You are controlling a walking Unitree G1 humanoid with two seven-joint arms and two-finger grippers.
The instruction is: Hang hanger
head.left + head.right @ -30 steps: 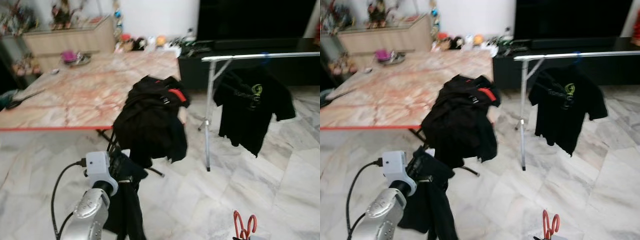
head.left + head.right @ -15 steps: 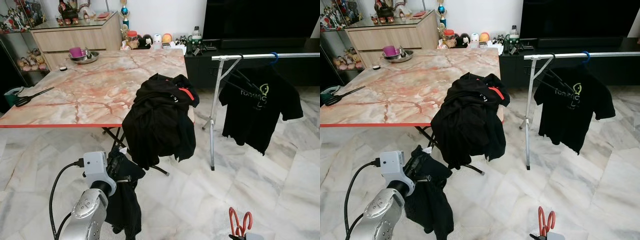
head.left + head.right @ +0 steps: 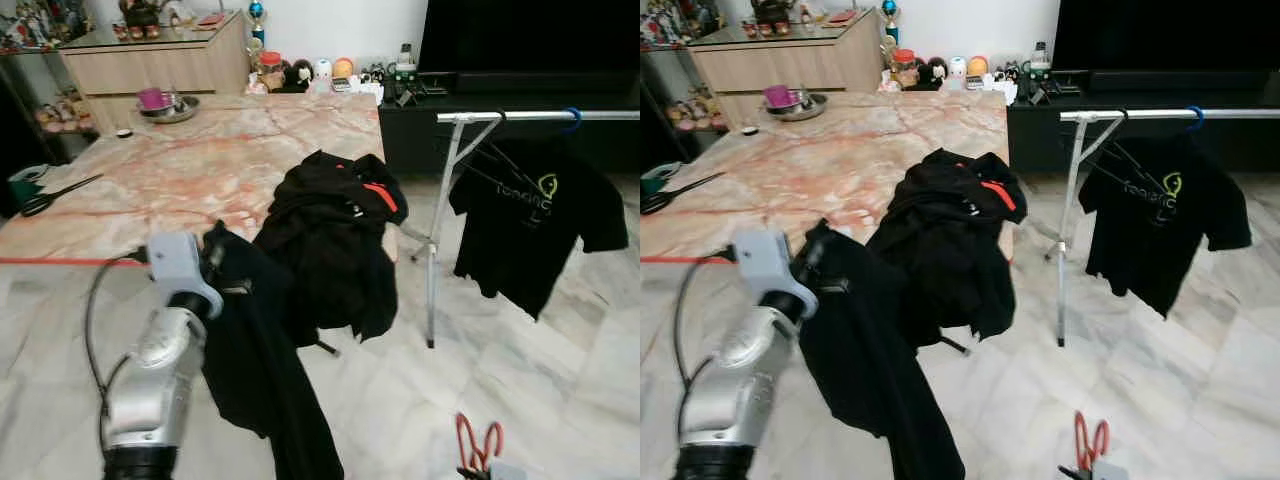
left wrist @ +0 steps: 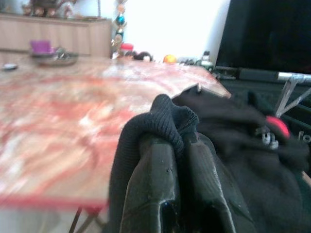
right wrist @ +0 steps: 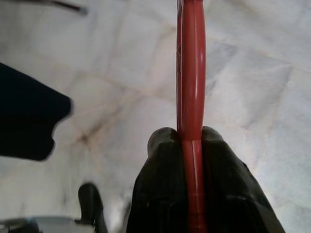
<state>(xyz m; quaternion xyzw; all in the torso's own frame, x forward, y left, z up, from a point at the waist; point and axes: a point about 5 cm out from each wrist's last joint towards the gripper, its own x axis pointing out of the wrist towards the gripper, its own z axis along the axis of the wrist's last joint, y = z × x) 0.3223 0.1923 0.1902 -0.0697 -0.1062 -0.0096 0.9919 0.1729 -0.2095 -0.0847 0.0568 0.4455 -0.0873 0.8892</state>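
- The left gripper (image 4: 182,145) is raised at about 9 o'clock in the head views, its two black fingers (image 4: 155,179) pinched together on the collar of a black garment (image 3: 262,370), which hangs from the grip toward the marble floor (image 3: 520,400).
- In the left wrist view the ribbed edge of that garment bunches over the fingertips.
- The right gripper (image 5: 189,138) sits low at about 5 o'clock, clamped narrow on a red hanger (image 5: 190,68); the hanger's red loops (image 3: 476,444) rise just above the lower frame edge, well apart from the rack.
- A heap of black clothes (image 3: 335,240) with a red tab drapes over the near corner of the marble table (image 3: 150,180), at the centre of the head views, just beside the held garment.
- At 2 o'clock stands a metal clothes rack (image 3: 520,117); a black T-shirt (image 3: 535,225) with a pale print hangs from its rail on a blue hook (image 3: 573,118).
- On the table, a pair of scissors (image 3: 55,195) lies at 9 to 10 o'clock and a metal bowl (image 3: 168,108) with a purple cup at 11 o'clock.
- A wooden cabinet (image 3: 150,60) stands behind the table, at 10 to 11 o'clock, and small figurines at 12 o'clock.
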